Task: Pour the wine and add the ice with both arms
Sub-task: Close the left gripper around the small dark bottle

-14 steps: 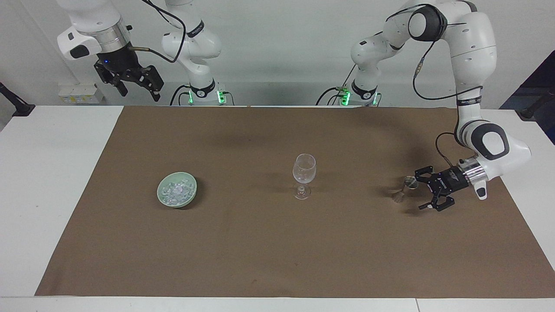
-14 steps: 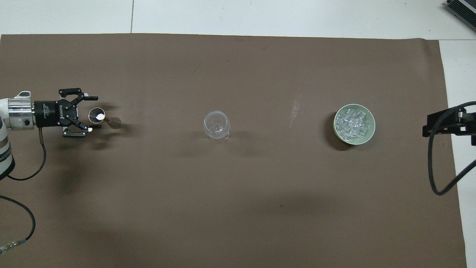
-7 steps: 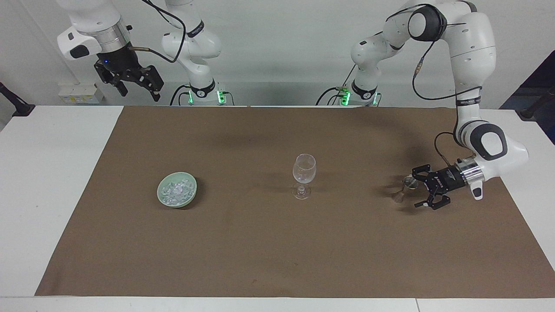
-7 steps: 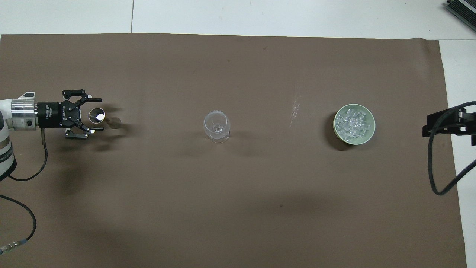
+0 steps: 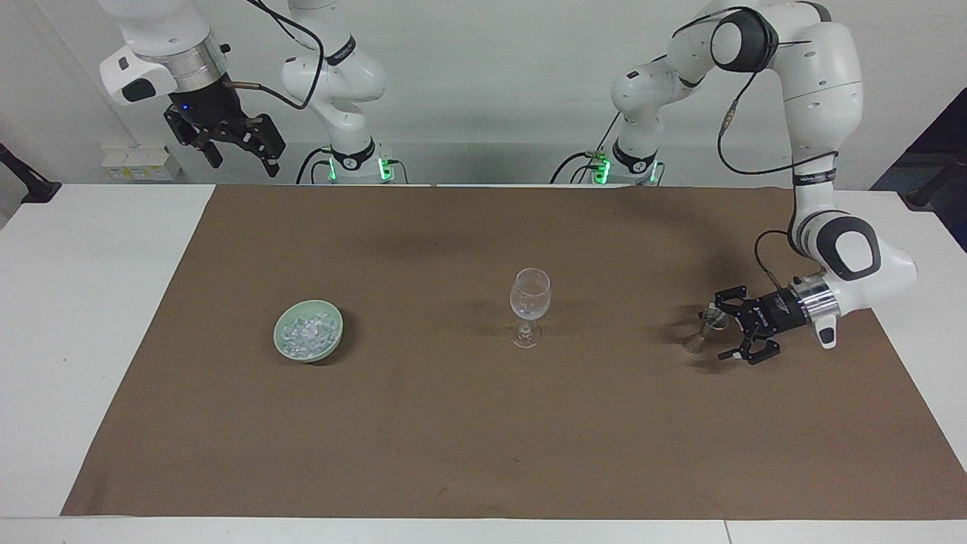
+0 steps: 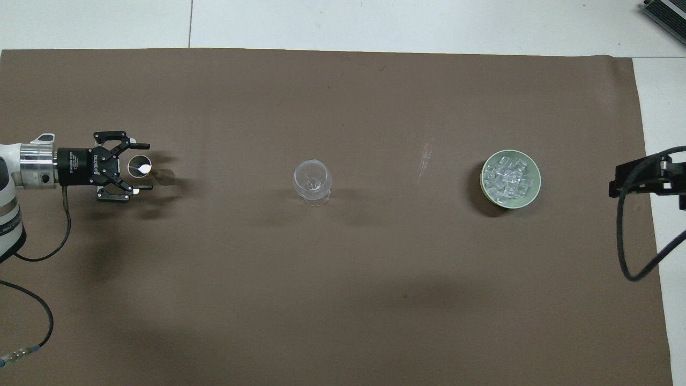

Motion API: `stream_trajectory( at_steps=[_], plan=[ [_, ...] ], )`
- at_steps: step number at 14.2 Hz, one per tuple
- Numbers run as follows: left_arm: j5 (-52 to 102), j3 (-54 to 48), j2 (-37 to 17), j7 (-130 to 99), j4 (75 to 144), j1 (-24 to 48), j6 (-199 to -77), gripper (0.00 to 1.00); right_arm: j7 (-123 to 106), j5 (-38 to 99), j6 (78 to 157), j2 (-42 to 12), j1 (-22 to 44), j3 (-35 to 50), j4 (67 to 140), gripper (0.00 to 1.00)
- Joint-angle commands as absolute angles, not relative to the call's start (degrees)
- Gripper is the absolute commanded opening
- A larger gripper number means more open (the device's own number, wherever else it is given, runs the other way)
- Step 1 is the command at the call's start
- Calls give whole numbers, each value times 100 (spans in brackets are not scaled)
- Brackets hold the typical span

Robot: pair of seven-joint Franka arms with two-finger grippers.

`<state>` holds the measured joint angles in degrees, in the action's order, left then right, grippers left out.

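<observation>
A clear stemmed wine glass [image 5: 530, 302] [image 6: 311, 179] stands empty mid-mat. The ice [image 5: 306, 331] [image 6: 509, 177] lies heaped in a pale green bowl [image 5: 332, 340] [image 6: 535, 188] toward the right arm's end. A small metal measuring cup [image 5: 709, 323] [image 6: 140, 166] stands toward the left arm's end; no wine shows in it. My left gripper [image 5: 718, 332] [image 6: 146, 166] slants forward and down, low over the mat, open, with one finger on each side of that cup. My right gripper [image 5: 243, 157] hangs open, high above the table edge at its own end, holding nothing.
A brown mat [image 5: 483, 423] [image 6: 343, 279] covers most of the white table [image 5: 83, 317]. A black cable [image 6: 627, 241] loops down from the right arm at the mat's edge. The glass stands between the cup and the bowl, in one row.
My left gripper has slid forward a little, and its open fingers still flank the metal cup. The right gripper has barely shifted.
</observation>
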<state>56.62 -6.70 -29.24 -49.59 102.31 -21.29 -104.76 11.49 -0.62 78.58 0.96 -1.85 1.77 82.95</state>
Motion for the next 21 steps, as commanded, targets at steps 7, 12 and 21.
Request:
stream_trajectory(
  at_steps=[7,12,21],
  plan=[
    [5748,-624,-2927,-4790,10248,-2065,-10257,92,1037,-9,7796,97,-255,211,8244,100],
    [5722,-615,-2927,-4799,10248,-2065,-10274,79,1046,-9,7796,97,-255,211,8244,100],
    [5704,-607,-2927,-4799,10248,-2065,-10327,57,1037,-9,7796,97,-255,211,8244,100]
  ],
)
